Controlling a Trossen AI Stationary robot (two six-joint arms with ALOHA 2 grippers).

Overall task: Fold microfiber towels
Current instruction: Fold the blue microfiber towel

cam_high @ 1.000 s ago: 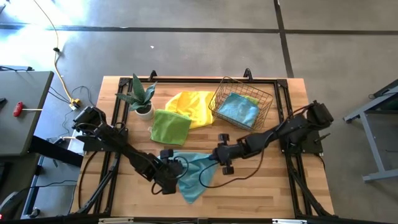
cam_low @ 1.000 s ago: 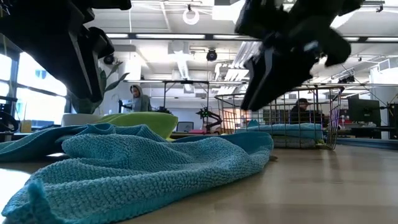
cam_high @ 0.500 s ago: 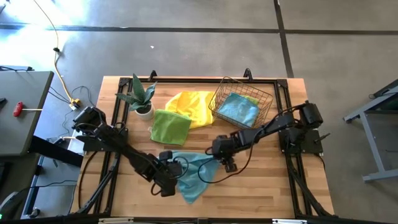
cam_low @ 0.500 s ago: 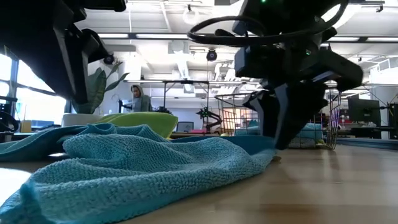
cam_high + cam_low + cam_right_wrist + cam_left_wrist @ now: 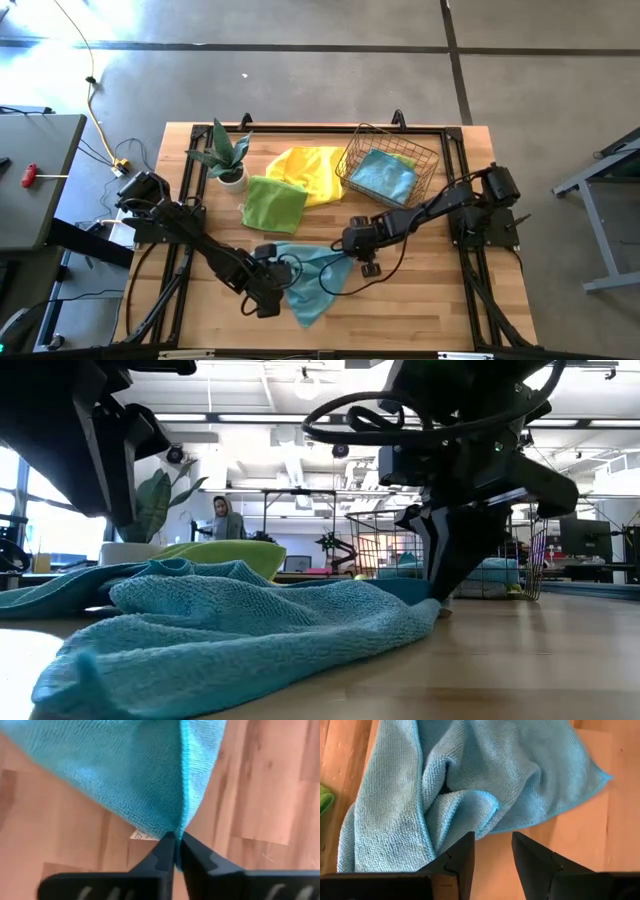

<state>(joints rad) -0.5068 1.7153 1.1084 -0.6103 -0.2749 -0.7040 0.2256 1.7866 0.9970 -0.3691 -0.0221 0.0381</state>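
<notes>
Fig.: teal towel [image 5: 312, 278] lies crumpled on the desk [image 5: 440, 290], near its front edge, between both arms. Right gripper [image 5: 175, 851] is pressed together, pinching the towel's corner at the hem, w/ a small white label just beside the pinch. Left gripper [image 5: 492, 851] is spread, hovering over the opposite bunched edge, holding nothing. Green towel [image 5: 273, 203] and yellow towel [image 5: 308, 168] wait further back; another blue one sits in the wire basket [image 5: 358, 150], by the yellow towel. Step in hand, prob.: spreading the cloth flat before folding. Advice: left gripper should take the matching corner, not a mid-edge fold; then pull both corners apart evenly, low over the desk, so no slack wrinkles remain.
</notes>
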